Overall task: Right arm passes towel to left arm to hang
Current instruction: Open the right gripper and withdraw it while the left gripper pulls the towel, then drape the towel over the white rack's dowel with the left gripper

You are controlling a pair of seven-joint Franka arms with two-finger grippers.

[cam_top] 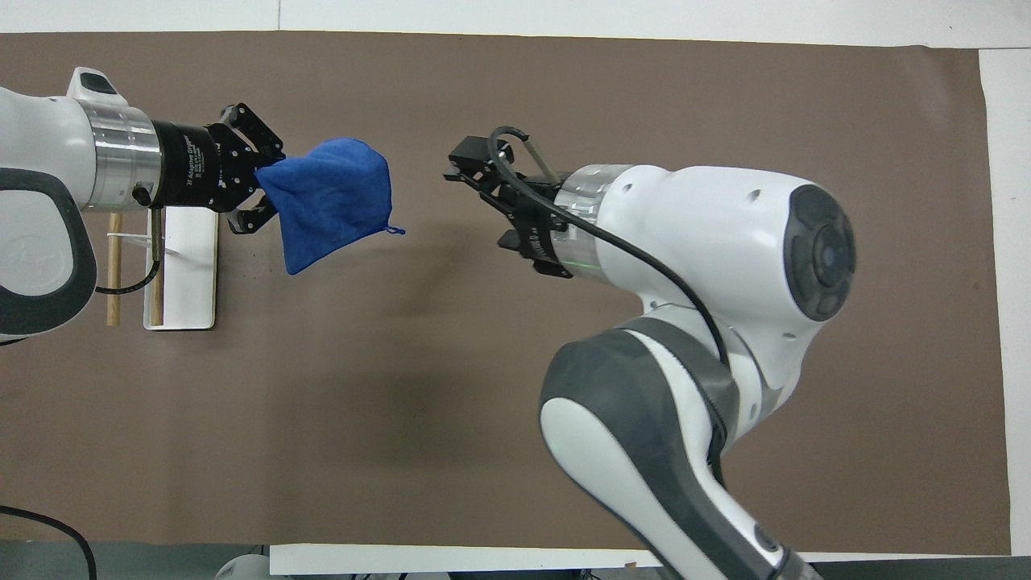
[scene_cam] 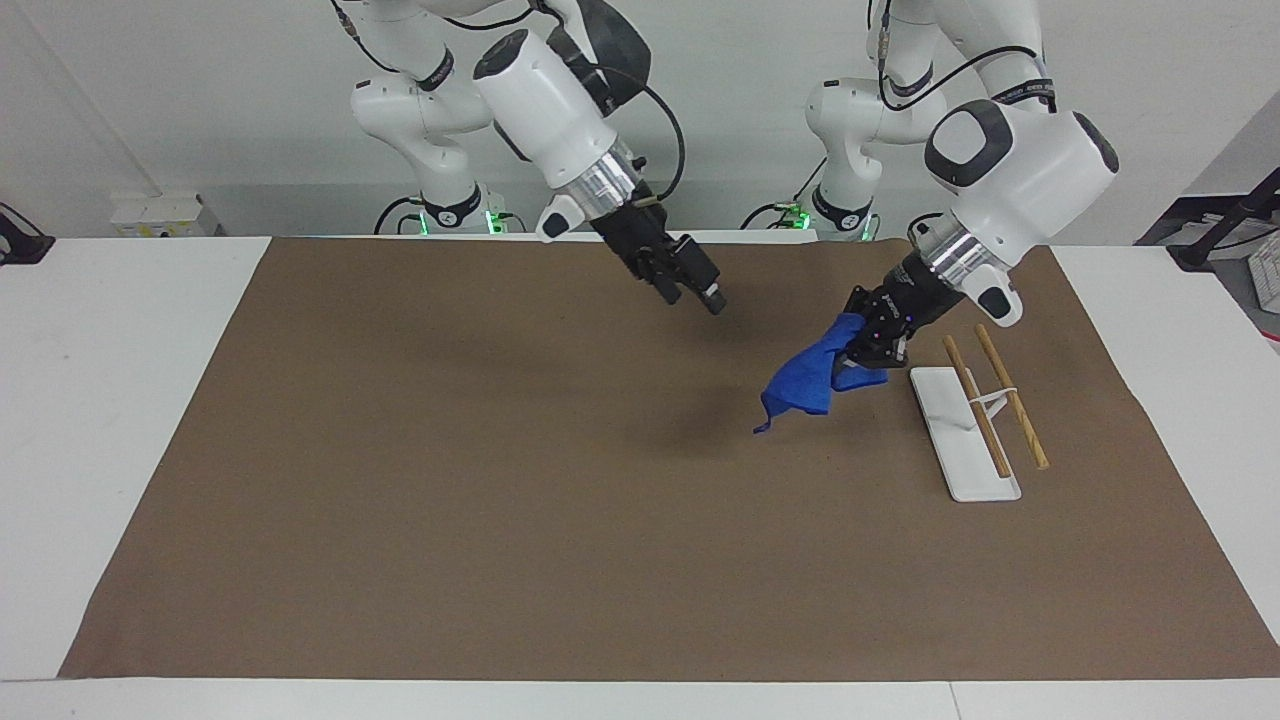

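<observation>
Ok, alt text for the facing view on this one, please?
The left claw is shut on a blue towel that dangles above the brown mat, beside a white-based rack with two wooden rods. The right claw hangs open and empty over the mat, apart from the towel.
</observation>
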